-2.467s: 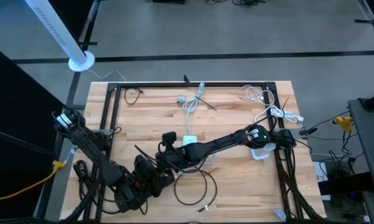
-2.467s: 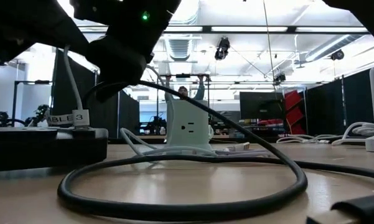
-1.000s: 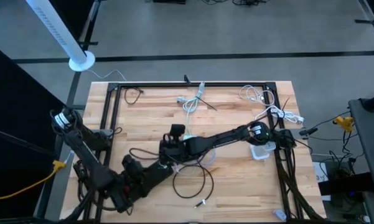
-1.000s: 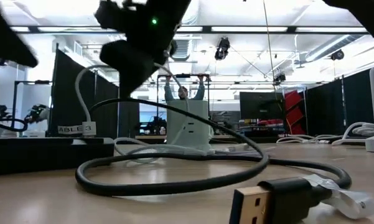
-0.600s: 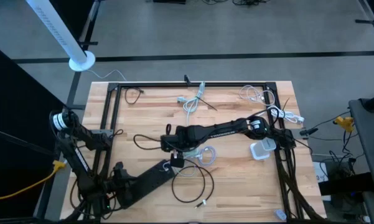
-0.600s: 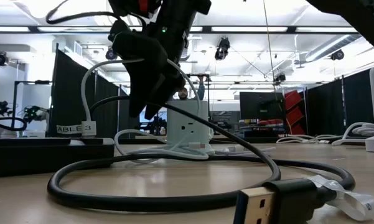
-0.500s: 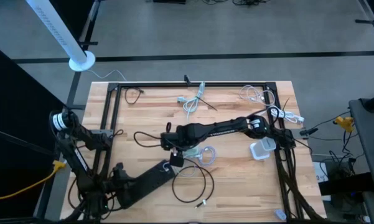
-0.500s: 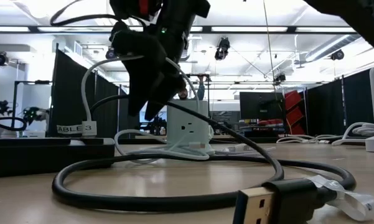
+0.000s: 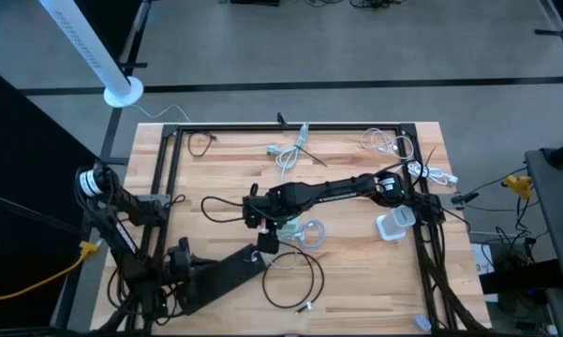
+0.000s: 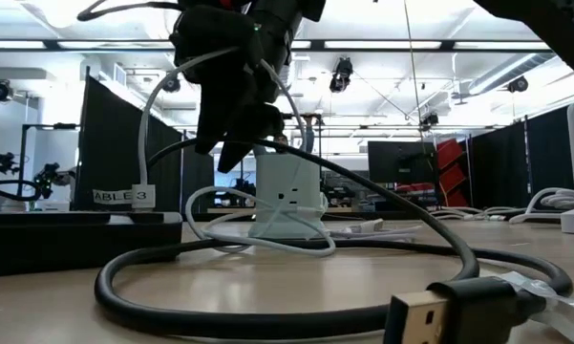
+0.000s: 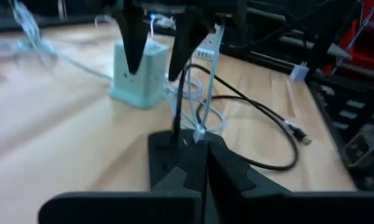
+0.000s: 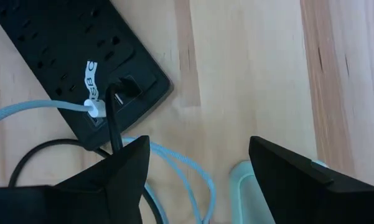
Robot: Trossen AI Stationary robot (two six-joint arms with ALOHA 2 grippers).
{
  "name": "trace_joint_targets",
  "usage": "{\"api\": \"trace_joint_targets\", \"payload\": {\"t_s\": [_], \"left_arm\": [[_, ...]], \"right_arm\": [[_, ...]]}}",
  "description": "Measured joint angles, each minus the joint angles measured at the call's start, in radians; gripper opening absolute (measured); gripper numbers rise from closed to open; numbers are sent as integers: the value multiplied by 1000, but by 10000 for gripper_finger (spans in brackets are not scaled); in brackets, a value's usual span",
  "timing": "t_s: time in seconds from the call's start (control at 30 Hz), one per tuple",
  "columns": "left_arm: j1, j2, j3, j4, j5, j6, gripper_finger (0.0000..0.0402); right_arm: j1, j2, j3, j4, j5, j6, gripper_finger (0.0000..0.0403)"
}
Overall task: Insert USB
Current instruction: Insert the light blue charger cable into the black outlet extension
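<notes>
Plug end of black cable [image 12: 112,127] looks seated in power strip [image 12: 68,59]; insertion likely done. Right gripper [image 9: 259,217] hovers above, fingers spread, empty. Left gripper [image 11: 202,163] closed, holding power strip at table's near-left

Both arms matte black, jointed tubular links with dark cable bundles running back from their bases. Right arm's two-finger black gripper [image 12: 193,171]: flat, wedge-shaped plastic fingers [image 12: 286,180], no markings on the inner faces. Left arm's black gripper [image 11: 205,168]: thicker moulded fingers, angular outlines. A small green light glows just above the right gripper [image 10: 234,129].
</notes>
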Motion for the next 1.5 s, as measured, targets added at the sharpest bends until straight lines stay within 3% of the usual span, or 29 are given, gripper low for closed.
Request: {"api": "trace_joint_targets", "payload": {"t_s": [0.1,0.23,0.5,0.67,1.03,1.27,1.5], "left_arm": [[28,0,-1,2,-48,14,0],[101,29,2,113,-207,31,0],[350,97,77,204,-181,202,0],[442,113,138,204,-130,311,0],[450,113,210,203,-132,512,0],[450,110,239,200,-135,578,0],[438,89,370,202,-144,796,0]], "right_arm": [[0,0,0,1,0,-16,254],[0,0,0,6,1,-12,257],[-8,0,0,28,9,166,250],[-11,-1,21,28,6,221,233],[-28,-38,47,14,-31,246,215],[-30,-76,47,7,-137,267,208],[-31,-110,48,2,-218,207,203]]}}
